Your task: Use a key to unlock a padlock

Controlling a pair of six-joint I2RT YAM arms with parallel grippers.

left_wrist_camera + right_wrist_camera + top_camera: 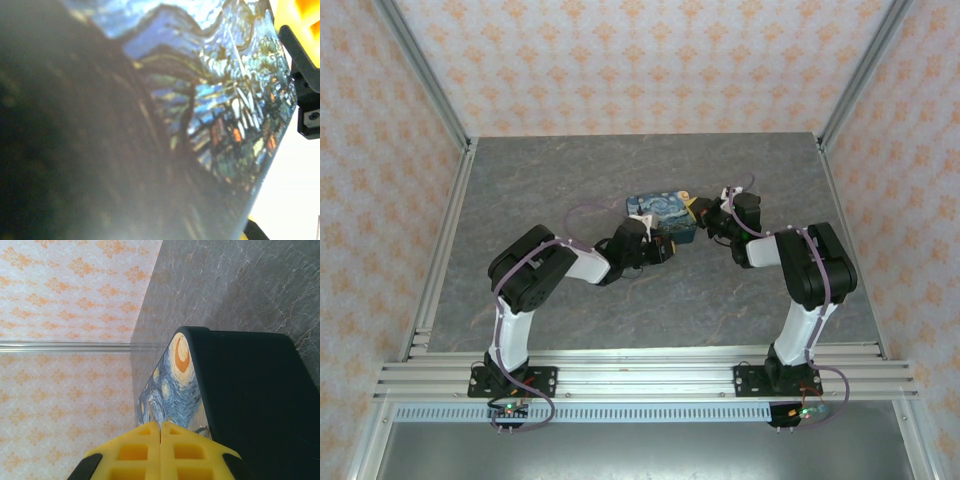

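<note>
Both my arms are in over the middle of the worktop [570, 170], meeting at the painted box [655, 208]. My left tool [665, 245] is hard up against the box's near side. It's so close that its camera gets mostly swirling blue paint, with one yellow-and-black finger [300, 45] off at the right edge. Whether that tool is clamped on the box or just pressed against it, I cannot tell.

My right tool [160, 432] is at the box's right end, its yellow pads shut flat together, just beside the corner with the orange moon. If a key is pinched in there, it's too thin for me to see. The padlock is too small to place for sure; I reckon it's at that right end, where the right tool points.

So I judge this to be the early part: the left side steadying the box, the right side lining up on the lock. The next move calls for a fine touch. I have to find the keyhole, bring the key tip square to it and slide it in straight, with the left holding the box firm. Any slant and the key skids off.
</note>
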